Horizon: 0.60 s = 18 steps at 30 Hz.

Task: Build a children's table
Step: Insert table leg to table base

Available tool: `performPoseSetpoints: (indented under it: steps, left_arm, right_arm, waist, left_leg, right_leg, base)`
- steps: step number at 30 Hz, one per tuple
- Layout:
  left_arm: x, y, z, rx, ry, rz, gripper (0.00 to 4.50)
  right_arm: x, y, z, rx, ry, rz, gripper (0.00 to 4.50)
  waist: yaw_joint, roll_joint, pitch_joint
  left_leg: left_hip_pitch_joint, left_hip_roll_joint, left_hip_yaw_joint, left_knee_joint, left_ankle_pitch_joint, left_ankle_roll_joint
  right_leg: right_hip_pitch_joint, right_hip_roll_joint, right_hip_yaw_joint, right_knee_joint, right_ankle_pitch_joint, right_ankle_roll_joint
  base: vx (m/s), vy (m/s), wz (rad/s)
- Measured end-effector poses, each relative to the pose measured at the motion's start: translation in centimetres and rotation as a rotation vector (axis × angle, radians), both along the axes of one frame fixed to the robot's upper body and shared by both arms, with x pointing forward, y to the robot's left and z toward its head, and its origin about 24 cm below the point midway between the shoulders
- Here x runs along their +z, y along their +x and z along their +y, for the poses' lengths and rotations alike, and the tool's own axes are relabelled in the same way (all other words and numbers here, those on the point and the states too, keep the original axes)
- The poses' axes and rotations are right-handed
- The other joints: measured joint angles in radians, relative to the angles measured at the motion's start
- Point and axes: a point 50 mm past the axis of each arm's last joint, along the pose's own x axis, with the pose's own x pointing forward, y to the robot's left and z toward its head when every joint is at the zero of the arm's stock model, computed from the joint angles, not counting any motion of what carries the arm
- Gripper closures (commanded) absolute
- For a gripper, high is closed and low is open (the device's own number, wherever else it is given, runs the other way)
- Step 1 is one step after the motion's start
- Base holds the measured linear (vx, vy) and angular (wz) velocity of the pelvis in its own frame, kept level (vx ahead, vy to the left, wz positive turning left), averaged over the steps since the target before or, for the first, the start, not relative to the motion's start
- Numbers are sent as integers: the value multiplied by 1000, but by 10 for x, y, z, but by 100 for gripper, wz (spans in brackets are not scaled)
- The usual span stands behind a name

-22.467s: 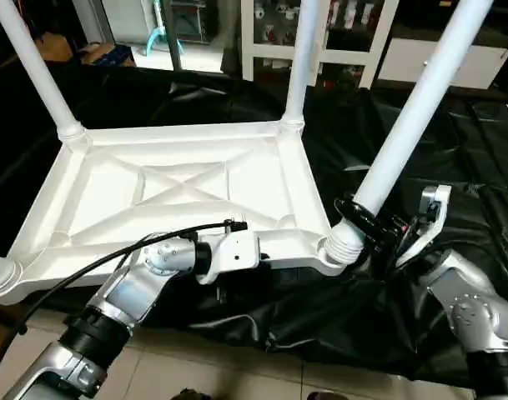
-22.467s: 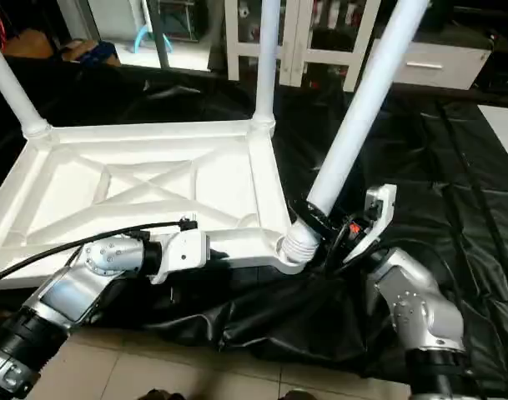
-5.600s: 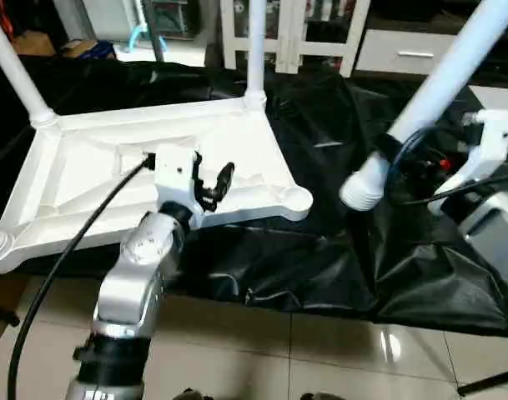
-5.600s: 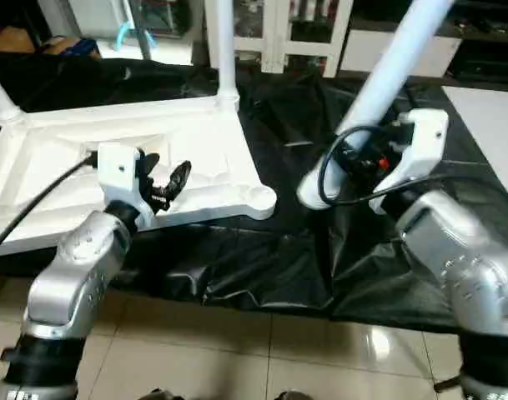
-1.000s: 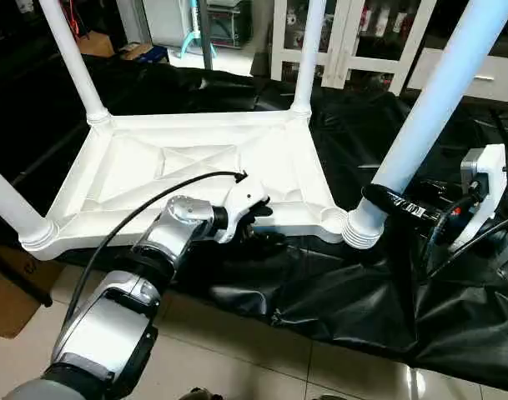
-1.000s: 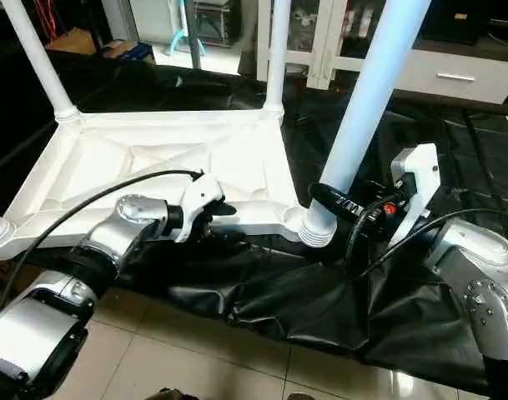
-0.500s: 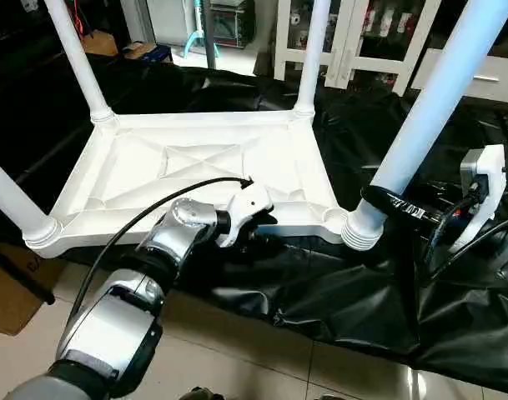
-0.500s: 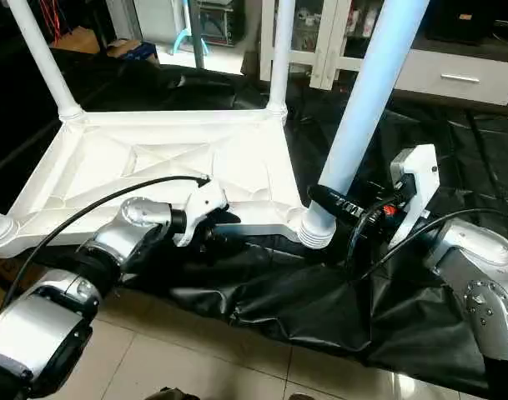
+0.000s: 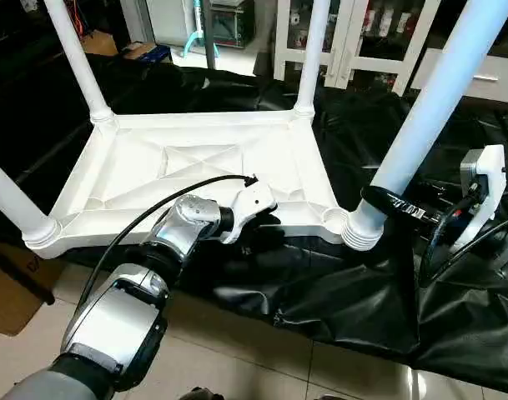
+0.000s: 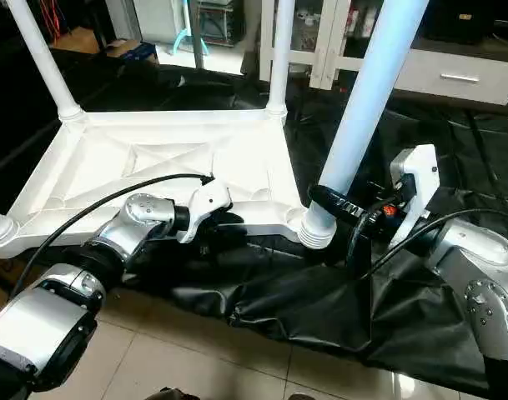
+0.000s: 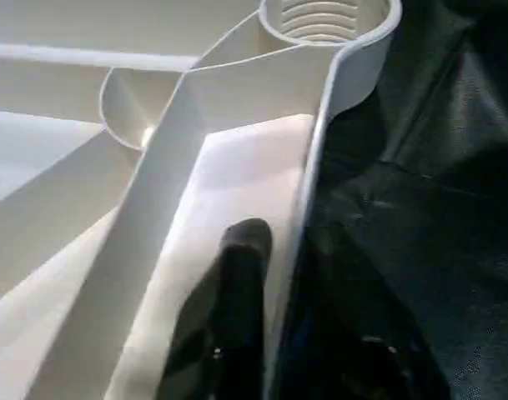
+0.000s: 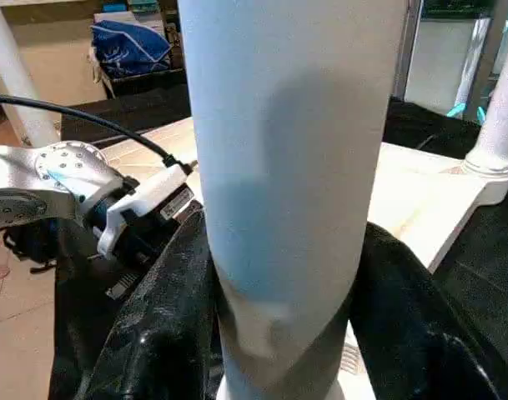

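Left eye view: top (image 9: pixel 195 162) lying upside down on black sheet (image 9: pixel 337 292), X ribs facing up. Three legs standing upright in corner sockets: one at far left corner (image 9: pixel 74 62), one at far right corner (image 9: pixel 310 54), one at near left corner (image 9: pixel 12 200). Near right socket (image 9: pixel 333 218) open, thread rings visible inside it in left wrist view. Fourth leg (image 9: pixel 429 108) leaning just beside that socket on the side away from the top, ribbed lower end near the socket's rim, not seated in it, upper end tilted away from the top.

Right gripper (image 9: pixel 395 207) clamped around fourth leg just above its ribbed end, black fingers (image 12: pixel 174 283) wrapped on both sides of the tube in right wrist view. Left gripper (image 9: pixel 258 229) at near edge of top, toward the near right socket, set astride the thin rim wall; pinching that wall or merely around it, cannot tell. Black cable (image 9: pixel 153 217) arching from left wrist back along silver forearm, over near edge of top.

Beyond far edge of top: white glass-door cabinet (image 9: pixel 354 42). Below near left corner of top: cardboard box (image 9: pixel 12 292) on tiled floor (image 9: pixel 237 358). Sheet hanging in folds over near side, below the top's near edge.
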Motion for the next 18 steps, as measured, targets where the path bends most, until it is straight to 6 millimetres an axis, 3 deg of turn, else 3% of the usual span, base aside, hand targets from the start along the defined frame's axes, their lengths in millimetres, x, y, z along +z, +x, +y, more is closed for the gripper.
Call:
performPoseSetpoints:
  steps: [13, 18]
  left_arm:
    - [-6, -8, 0, -112, 78, -76, 449]
    - [-9, -12, 3, -121, 75, -81, 449]
  right_arm:
    - [-7, 6, 4, -92, 38, 12, 266]
    - [-10, 9, 2, -124, 38, 19, 266]
  waist:
    - [-8, 5, -4]
    - [-10, 9, -7]
  left_leg:
    - [1, 0, 1, -1, -1, 1]
    - [5, 0, 1, -4, -1, 1]
  right_leg:
    - [1, 0, 0, -2, 0, 0]
    - [3, 0, 0, -3, 0, 0]
  base:
    - [0, 0, 0]
    - [0, 0, 0]
